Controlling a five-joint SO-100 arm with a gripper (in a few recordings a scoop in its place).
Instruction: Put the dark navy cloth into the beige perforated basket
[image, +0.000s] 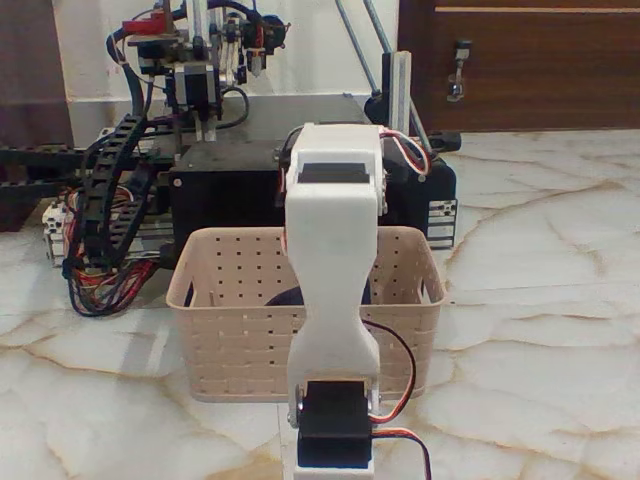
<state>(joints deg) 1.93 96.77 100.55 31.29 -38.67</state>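
The beige perforated basket (230, 330) stands on the marble surface at the centre of the fixed view. My white arm (333, 260) rises in front of it and leans over its opening. The arm's broad link hides the gripper, which is somewhere over or inside the basket. A rounded, very dark navy shape (286, 297) shows inside the basket just left of the arm, and it looks like the dark navy cloth. I cannot tell whether the cloth rests on the basket floor or hangs from the hidden gripper.
A big black machine box (225, 190) with a frame, motors and wiring stands right behind the basket. A black cable chain (100, 200) and a wire bundle lie to its left. Open marble surface (540, 330) lies to the right and front left.
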